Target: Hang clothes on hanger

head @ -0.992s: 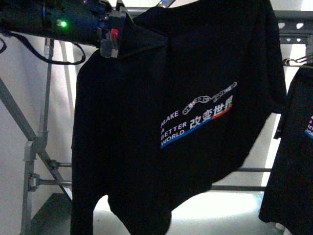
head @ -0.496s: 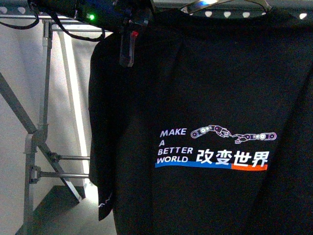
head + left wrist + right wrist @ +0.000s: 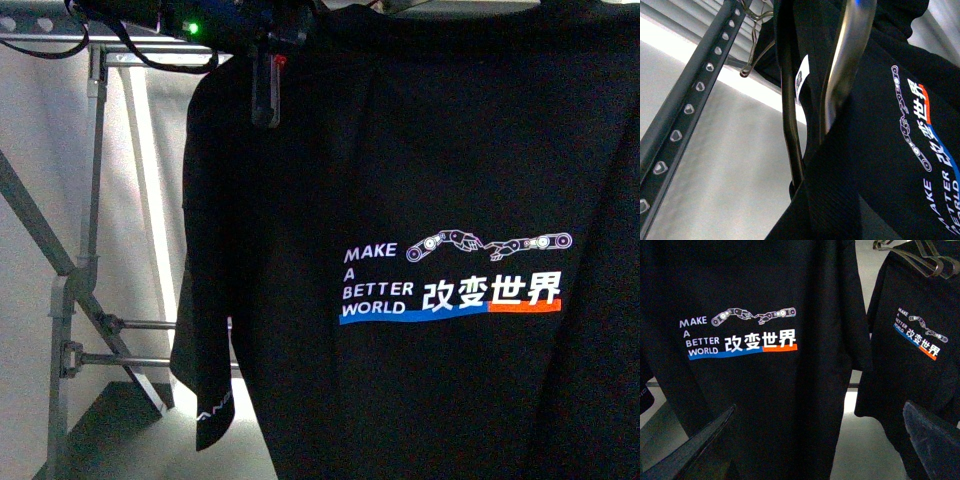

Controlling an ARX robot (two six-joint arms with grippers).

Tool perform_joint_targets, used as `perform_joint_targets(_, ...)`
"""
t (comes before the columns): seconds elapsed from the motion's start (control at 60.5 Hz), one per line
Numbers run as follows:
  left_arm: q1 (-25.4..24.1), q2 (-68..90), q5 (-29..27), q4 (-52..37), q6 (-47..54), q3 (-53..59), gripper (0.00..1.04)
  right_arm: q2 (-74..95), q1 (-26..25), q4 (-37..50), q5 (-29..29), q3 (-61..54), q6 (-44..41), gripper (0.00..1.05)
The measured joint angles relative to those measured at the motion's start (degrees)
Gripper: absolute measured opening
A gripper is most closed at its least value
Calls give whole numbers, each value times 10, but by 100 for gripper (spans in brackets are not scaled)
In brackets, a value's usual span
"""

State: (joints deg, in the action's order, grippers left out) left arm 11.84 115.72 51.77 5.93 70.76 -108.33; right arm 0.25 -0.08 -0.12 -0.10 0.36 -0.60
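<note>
The clothes [image 3: 430,200], a black T-shirt printed MAKE A BETTER WORLD, hang straight down and fill most of the front view. My left gripper [image 3: 265,75] is shut on the shirt's shoulder at the top, just below the hanger's grey top rail [image 3: 40,25]. In the left wrist view the rail [image 3: 690,107] with its heart-shaped holes runs beside the shirt [image 3: 890,75], and black fabric sits in my left gripper [image 3: 825,200]. My right gripper [image 3: 817,440] is open and empty in front of the shirt [image 3: 740,300], below its print.
A second black printed T-shirt [image 3: 910,365] hangs to the right on a wire frame [image 3: 925,255]. The rack's slanted legs and crossbars [image 3: 90,300] stand at the left. A bent metal wire [image 3: 840,65] runs inside the held shirt's neck.
The shirt has gone from hanging slanted to hanging straight and fills more of the front view. Its print has shifted slightly right and up. My left gripper stays shut on its shoulder.
</note>
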Motion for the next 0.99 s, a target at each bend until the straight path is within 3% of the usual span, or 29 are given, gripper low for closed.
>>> perform_joint_targets(0.165, 0, 0, -1, 0, 0, 0, 4, 3, -4, -5, -16, 1, 2, 97)
perform_joint_targets(0.215, 0, 0, -2, 0, 0, 0, 4, 47, -57, -54, -148, 27, -2, 97)
perform_joint_targets(0.264, 0, 0, -3, 0, 0, 0, 4, 137, -146, -22, -290, 59, -15, 97)
perform_joint_targets(0.331, 2, 0, -3, 0, 0, 0, 4, 254, -244, 79, -407, 116, -61, 97)
perform_joint_targets(0.38, 2, 1, -3, 0, 0, 0, 4, 320, -269, 133, -443, 157, -94, 97)
perform_joint_targets(0.479, 0, 1, -3, 0, 0, 0, 4, 424, -273, 155, -471, 237, -177, 97)
perform_joint_targets(0.595, 0, 1, -3, 0, 0, 0, 4, 557, -254, 110, -476, 354, -310, 97)
perform_joint_targets(0.678, 0, 1, -3, 0, 0, 0, 4, 655, -226, 84, -468, 461, -453, 97)
perform_joint_targets(0.76, 0, 1, -3, 0, 0, 0, 4, 745, -193, 51, -442, 597, -658, 97)
perform_joint_targets(0.992, 0, 1, -3, 0, 0, 0, 4, 825, -140, -30, -419, 731, -873, 97)
